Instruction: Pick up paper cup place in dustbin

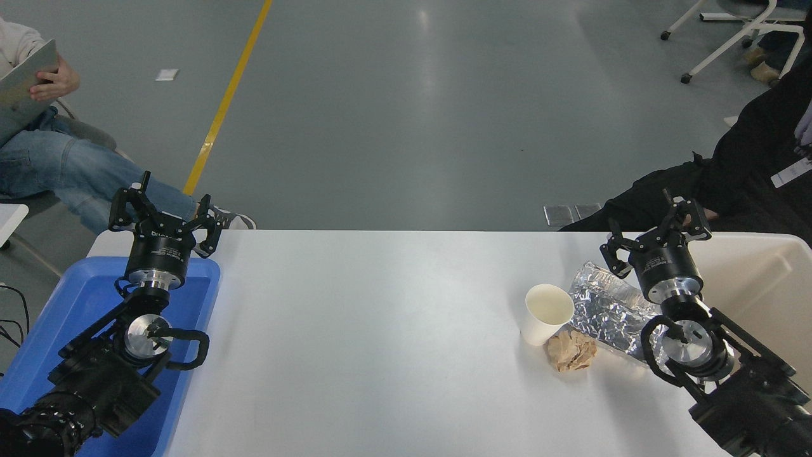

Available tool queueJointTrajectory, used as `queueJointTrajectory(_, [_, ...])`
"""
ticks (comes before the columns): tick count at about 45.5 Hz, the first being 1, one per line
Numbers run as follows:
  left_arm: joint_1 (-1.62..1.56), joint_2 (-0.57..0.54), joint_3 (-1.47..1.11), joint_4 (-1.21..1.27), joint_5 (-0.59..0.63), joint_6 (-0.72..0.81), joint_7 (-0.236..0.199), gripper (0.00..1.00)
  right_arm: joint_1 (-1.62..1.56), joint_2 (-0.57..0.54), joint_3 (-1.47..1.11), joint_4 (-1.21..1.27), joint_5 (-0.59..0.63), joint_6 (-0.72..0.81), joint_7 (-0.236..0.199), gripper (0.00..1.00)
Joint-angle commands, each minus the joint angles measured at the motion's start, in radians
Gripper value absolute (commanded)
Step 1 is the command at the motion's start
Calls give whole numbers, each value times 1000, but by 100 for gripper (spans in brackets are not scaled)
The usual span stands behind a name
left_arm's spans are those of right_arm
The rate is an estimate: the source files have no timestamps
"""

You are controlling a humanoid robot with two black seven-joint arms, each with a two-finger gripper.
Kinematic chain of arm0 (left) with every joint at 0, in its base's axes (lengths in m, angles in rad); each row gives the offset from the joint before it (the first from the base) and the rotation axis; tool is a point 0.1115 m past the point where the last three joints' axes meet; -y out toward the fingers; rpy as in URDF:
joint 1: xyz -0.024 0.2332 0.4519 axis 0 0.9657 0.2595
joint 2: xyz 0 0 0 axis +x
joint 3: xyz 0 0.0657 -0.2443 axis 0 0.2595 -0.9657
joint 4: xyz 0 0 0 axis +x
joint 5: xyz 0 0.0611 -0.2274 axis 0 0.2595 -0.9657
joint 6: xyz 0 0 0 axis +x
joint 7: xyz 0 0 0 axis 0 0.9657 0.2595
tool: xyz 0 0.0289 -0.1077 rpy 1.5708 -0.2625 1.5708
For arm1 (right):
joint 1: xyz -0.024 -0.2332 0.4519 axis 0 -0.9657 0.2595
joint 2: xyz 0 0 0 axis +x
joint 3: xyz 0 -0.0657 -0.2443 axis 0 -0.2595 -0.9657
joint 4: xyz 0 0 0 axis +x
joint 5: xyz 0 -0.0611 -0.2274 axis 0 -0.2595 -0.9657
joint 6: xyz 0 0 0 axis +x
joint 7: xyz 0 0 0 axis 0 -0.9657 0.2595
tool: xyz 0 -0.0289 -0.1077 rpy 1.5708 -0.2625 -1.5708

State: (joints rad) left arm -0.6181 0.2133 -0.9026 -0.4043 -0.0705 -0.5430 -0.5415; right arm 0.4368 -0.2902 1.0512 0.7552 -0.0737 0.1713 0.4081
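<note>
Cup (547,313) stands upright, mouth up, at about 4 o'clock on the table (380,330), free of any grip, so the pick has not begun. Touching it at its 5 o'clock lies a brown paper ball (572,351); a foil bag (610,311) sits just beside it at 3 o'clock. Right gripper (655,235) hovers beyond the bag, fingers spread and empty, near the bin (761,279) at the table's 3 o'clock edge, probably ready to reach across. Left gripper (166,212), also spread, is parked over the blue tray (76,304) at 8 o'clock.
</note>
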Motion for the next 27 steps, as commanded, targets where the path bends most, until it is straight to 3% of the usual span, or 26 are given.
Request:
queueJointTrajectory(1, [0,0,1,1,0,0,0,99,0,-3,0,-2,0,1,3,100])
queueJointTrajectory(27, [0,0,-1,1,0,0,0,99,-1,-1,-2,4,0,1,3,100])
